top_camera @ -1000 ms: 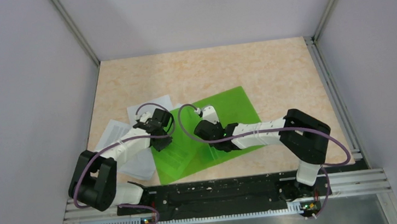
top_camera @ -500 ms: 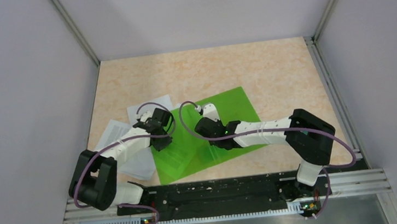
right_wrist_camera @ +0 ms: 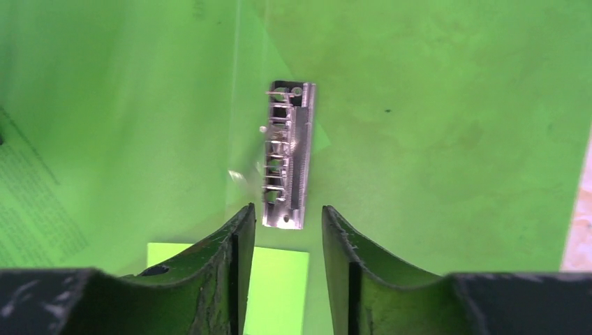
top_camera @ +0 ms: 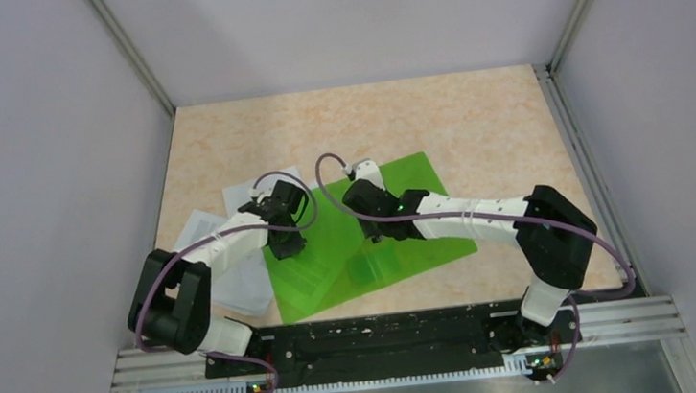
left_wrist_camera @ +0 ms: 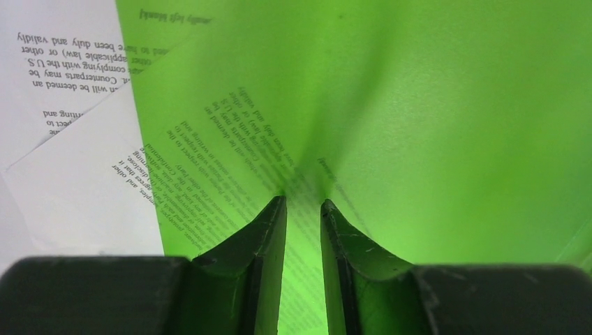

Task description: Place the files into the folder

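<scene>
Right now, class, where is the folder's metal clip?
In the right wrist view the metal clip lies on the green folder, just ahead of the right pincer, whose tips stand apart either side of its near end.

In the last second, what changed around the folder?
The right gripper slid a little farther from the bases across the folder and opened its jaws, now apart just short of the metal clip, gripping nothing. The left gripper stayed pinched on the folder's cover; the files lay unmoved.

Glossy translucent plastic folder [top_camera: 419, 178], shiny metal clip [right_wrist_camera: 287, 157], matt paper files [left_wrist_camera: 66, 66].
</scene>
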Available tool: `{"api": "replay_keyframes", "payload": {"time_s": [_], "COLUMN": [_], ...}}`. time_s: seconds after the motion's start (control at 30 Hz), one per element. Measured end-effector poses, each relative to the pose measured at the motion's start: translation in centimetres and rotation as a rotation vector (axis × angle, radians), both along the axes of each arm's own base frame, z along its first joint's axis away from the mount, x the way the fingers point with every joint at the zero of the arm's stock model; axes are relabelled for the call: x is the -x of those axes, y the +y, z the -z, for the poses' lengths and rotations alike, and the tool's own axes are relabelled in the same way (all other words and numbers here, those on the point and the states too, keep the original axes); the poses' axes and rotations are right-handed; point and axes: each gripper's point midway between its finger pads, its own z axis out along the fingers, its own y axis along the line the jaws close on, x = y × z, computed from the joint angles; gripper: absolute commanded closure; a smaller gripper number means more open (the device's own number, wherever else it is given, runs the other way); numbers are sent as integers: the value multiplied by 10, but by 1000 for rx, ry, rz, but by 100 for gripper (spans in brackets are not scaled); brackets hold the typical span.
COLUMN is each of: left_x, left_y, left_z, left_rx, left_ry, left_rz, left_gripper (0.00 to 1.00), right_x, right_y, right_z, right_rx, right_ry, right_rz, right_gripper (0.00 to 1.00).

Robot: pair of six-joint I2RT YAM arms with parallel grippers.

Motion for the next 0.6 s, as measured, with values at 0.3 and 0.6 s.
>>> {"api": "replay_keyframes", "payload": {"time_s": [0.3, 0.6], "left_x": [-19, -37], "left_y": [-15, -23], "left_z": [-25, -50], "left_rx": [28, 44], "left_ry": [-40, -91], "left_rz": [61, 82], "left_gripper": [67, 64], "right_x": [-14, 22], "right_y": [-26, -51], "right_z": [-55, -37], "right_rx": [-133, -191], "right_ry": [-23, 51], "right_rz": [29, 14], "right_gripper": [55, 75]}}
